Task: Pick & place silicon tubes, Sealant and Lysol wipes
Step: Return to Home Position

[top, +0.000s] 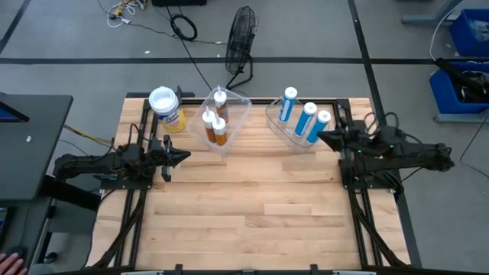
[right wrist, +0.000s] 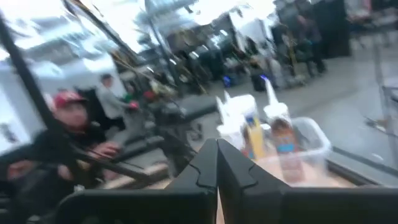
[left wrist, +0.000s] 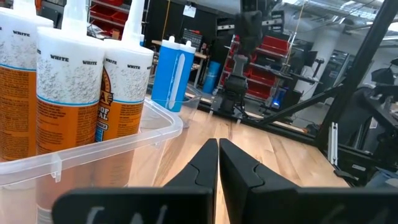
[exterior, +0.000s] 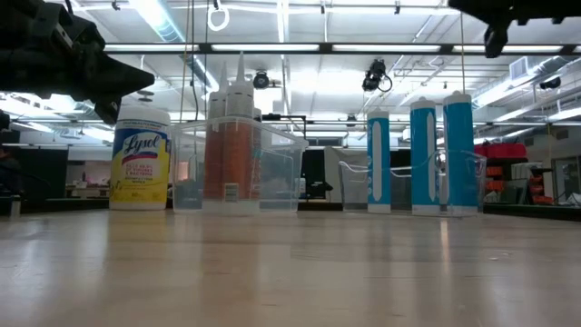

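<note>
Nearest you is the pale wooden plank tabletop (top: 244, 221). At mid-table the left gripper (top: 183, 156) sits at 9 o'clock and the right gripper (top: 321, 139) at 3 o'clock. Both wrist views show the fingers pressed together on nothing.

Along the far edge, the Lysol wipes (top: 166, 105), an upright yellow canister with a wide white lid, stands on the wood at 11 o'clock, outside either bin. At 12 o'clock a clear plastic bin (top: 243, 107) holds three orange-brown silicone tubes with white nozzles (top: 218, 126). At 1 o'clock a second clear plastic bin (top: 273, 118) holds three blue sealant tubes with white caps (top: 309, 118).

Watch the right gripper. Its tip is just beside the blue tubes' bin, so a swing toward 12 o'clock on the way home could shove the bin or topple the standing tubes. The left tip is near the other bin and carries the same risk.

You cannot tell whether the canister touches the neighbouring bin. The low view cuts both arms off at its top edge. From the right wrist, the people beyond the table are hard to make out.
</note>
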Controlling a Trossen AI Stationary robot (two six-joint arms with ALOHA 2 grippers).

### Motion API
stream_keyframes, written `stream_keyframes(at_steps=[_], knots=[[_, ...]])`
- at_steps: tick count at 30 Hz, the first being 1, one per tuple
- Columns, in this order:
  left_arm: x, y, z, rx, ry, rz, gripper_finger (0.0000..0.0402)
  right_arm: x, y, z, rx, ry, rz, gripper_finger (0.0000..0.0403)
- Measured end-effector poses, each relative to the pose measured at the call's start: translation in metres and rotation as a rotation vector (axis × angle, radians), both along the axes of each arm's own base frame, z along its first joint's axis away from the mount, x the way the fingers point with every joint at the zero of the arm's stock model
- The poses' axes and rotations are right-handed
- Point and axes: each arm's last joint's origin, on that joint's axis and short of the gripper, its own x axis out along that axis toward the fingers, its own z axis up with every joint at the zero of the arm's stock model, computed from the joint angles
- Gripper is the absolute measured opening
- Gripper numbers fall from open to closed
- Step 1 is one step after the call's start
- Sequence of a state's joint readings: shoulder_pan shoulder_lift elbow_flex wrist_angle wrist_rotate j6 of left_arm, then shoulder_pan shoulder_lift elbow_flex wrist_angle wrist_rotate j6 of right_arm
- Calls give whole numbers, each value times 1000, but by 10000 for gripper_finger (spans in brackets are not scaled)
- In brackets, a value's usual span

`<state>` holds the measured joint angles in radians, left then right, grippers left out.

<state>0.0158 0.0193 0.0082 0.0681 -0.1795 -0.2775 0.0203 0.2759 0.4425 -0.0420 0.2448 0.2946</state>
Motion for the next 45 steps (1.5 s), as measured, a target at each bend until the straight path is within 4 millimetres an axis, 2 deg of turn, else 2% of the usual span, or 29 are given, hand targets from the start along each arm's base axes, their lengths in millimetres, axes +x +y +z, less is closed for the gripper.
stream_keyframes(at_steps=[7,11,13,16,19,21,25,34,40,45], knots=[[0,0,0,0,-1,0,18,-45,0,2,-152,-212,3,4],[0,0,0,0,1,0,18,-46,1,2,-210,-153,38,4],[0,0,-1,0,6,-1,18,-45,3,0,-260,-139,66,4],[1,0,-1,0,13,-1,18,-37,3,-18,-263,-36,81,4],[1,0,-1,0,12,0,18,-32,4,-23,-270,-68,108,4],[1,0,-1,0,14,-1,18,-25,4,-35,-269,-42,117,4],[1,0,-1,0,14,-1,18,-18,4,-44,-276,-114,108,4],[1,0,-1,0,13,0,18,-2,5,-86,-226,-153,122,4],[1,0,-1,0,13,-1,18,-1,5,-91,-238,-152,120,4],[1,0,-1,0,13,-1,18,2,5,-103,-278,-16,145,4]])
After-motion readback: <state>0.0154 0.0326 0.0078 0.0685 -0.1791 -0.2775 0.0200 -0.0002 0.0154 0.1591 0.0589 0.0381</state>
